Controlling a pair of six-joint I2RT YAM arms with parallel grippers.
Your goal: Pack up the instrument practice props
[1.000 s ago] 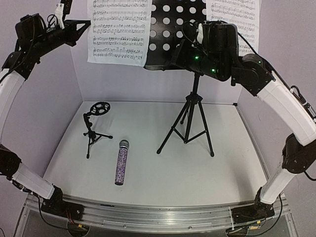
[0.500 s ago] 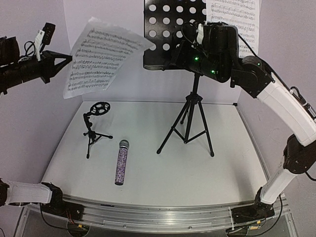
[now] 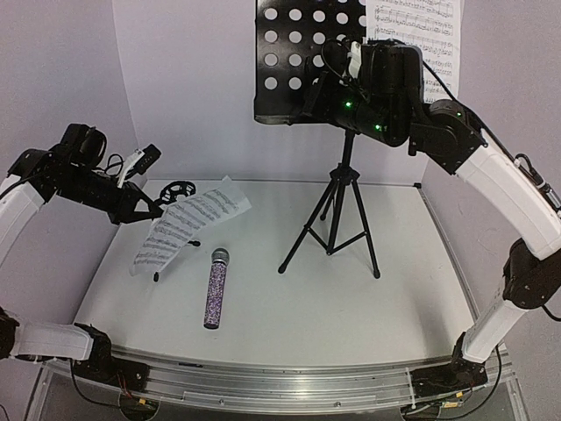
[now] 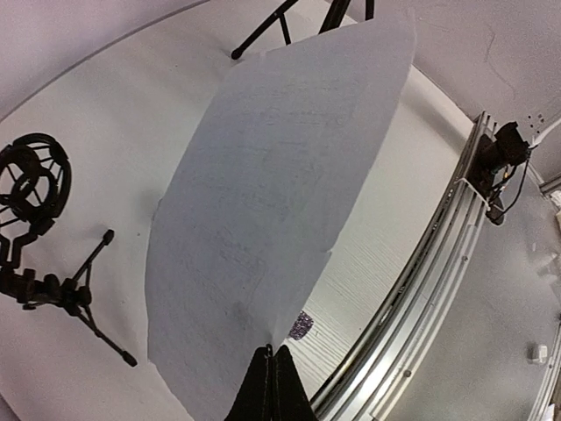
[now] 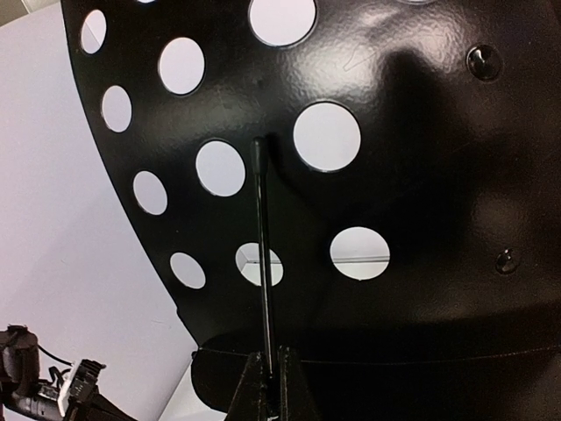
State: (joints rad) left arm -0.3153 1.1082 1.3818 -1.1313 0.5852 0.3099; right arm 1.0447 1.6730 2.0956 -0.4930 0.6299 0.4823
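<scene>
No words, brands or numbers legible anywhere. Printed staves and notes only, too small to read:
- stand page (image 3: 412, 22), at the right edge of the music stand (image 3: 280, 107)
- loose page (image 3: 188, 226), over the worktop's (image 3: 351, 307) left side

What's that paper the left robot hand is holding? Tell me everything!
It is a white sheet-music page, thin paper with printed lines of notes on its upper face. The left gripper is shut on one edge. The page is tilted and bowed, held low over the table, above the small tripod mic stand. Whether it touches that stand is unclear.
</scene>
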